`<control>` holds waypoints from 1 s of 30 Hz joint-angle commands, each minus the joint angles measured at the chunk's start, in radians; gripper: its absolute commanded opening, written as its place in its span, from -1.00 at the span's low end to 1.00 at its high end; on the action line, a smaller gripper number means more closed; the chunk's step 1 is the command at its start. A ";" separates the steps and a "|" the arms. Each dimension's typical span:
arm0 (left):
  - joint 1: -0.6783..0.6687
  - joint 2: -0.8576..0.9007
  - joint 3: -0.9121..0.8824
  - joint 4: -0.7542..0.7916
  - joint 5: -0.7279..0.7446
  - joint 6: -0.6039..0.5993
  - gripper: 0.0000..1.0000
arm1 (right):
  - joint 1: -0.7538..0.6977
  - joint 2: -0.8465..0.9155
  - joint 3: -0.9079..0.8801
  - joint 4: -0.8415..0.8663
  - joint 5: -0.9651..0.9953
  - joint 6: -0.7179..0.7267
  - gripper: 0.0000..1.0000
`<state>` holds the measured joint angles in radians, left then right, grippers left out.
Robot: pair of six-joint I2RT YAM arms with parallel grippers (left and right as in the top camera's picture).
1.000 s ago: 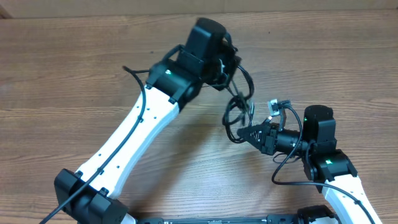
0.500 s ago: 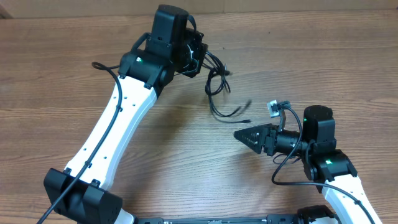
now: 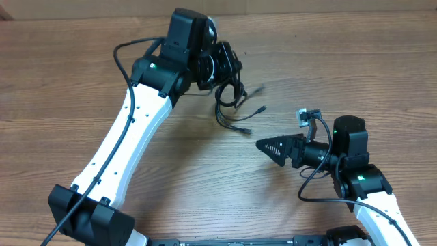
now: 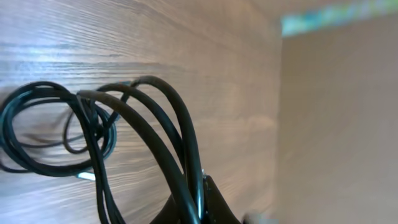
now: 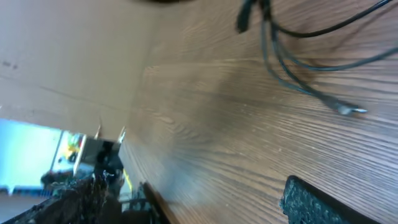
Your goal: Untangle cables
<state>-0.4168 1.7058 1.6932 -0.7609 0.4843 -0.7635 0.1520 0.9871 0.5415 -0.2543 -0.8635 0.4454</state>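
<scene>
The cables (image 3: pixel 229 102) are thin black cords bunched in loops, hanging from my left gripper (image 3: pixel 229 74) at the back middle of the table. Two loose plug ends (image 3: pixel 260 108) trail toward the right. In the left wrist view the looped cables (image 4: pixel 124 118) run down between the fingers, and the left gripper (image 4: pixel 198 208) is shut on them. My right gripper (image 3: pixel 268 145) stands open and empty, a short way to the right of the cables and nearer the front. In the right wrist view one black finger (image 5: pixel 311 202) shows, with the cables (image 5: pixel 292 37) and a plug tip (image 5: pixel 349 110) ahead of it.
The wooden table (image 3: pixel 68 82) carries both arms. The left arm's white link (image 3: pixel 130 150) crosses the left half of the table. A small camera on a bracket (image 3: pixel 302 116) sits by the right wrist. The table's far edge (image 5: pixel 146 81) shows in the right wrist view.
The right gripper has opened and let go of the cables. The left arm has carried the bundle away to the left, so it now hangs clear of the right gripper.
</scene>
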 commanded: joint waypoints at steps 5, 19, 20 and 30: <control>-0.003 -0.031 0.026 -0.051 0.149 0.589 -0.92 | 0.006 0.001 0.021 0.034 0.237 0.281 0.79; -0.002 -0.032 0.026 -0.195 0.571 1.349 -0.92 | -0.117 0.001 0.021 0.075 0.319 0.629 0.78; -0.002 -0.032 0.026 -0.211 0.571 1.385 -0.91 | -0.139 0.001 0.021 0.090 0.295 0.628 0.78; -0.011 -0.032 0.026 -0.286 0.608 1.672 -0.91 | -0.224 0.003 0.021 0.144 0.177 0.658 0.76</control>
<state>-0.4171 1.7058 1.6936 -1.0504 1.0229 0.7734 -0.0658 0.9874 0.5415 -0.1116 -0.6559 1.0924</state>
